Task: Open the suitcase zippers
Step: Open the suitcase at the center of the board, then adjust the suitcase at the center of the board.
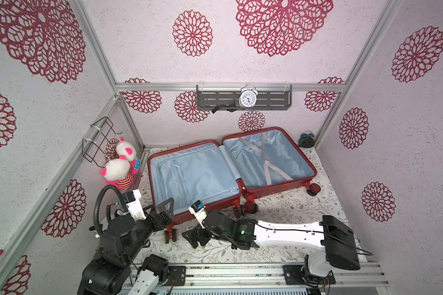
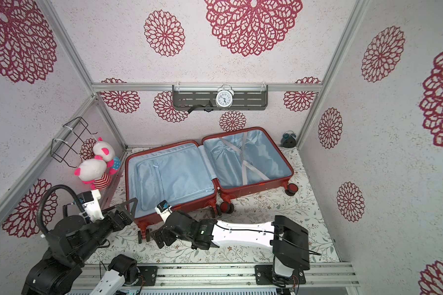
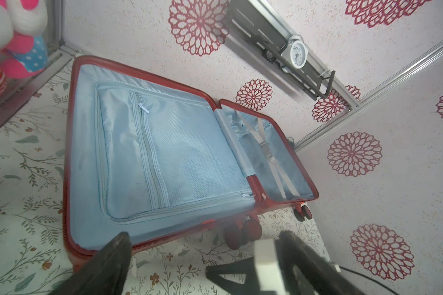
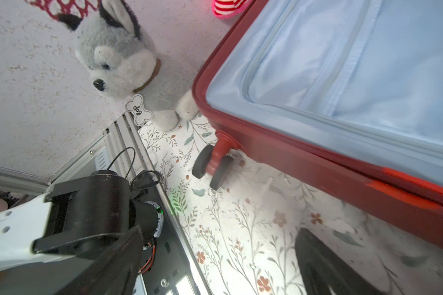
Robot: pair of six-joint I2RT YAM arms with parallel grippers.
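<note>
Floral tablecloth (image 1: 279,204) below, and the suitcase (image 1: 195,173) lies splayed flat on it, blue lining up. My left claw (image 3: 205,237) hangs spread at its near corner. My right arm reaches low across the front, right claw (image 4: 220,268) gaping empty by the wheels (image 4: 212,166). I can pick out the zipper pulls, but my fingertips (image 4: 317,255) are a blur.

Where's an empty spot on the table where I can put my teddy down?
The bare flowery table between the suitcase, the white arm and the wall is free. It's crowded by the plush toys and around the left pincer and right pincer.
</note>
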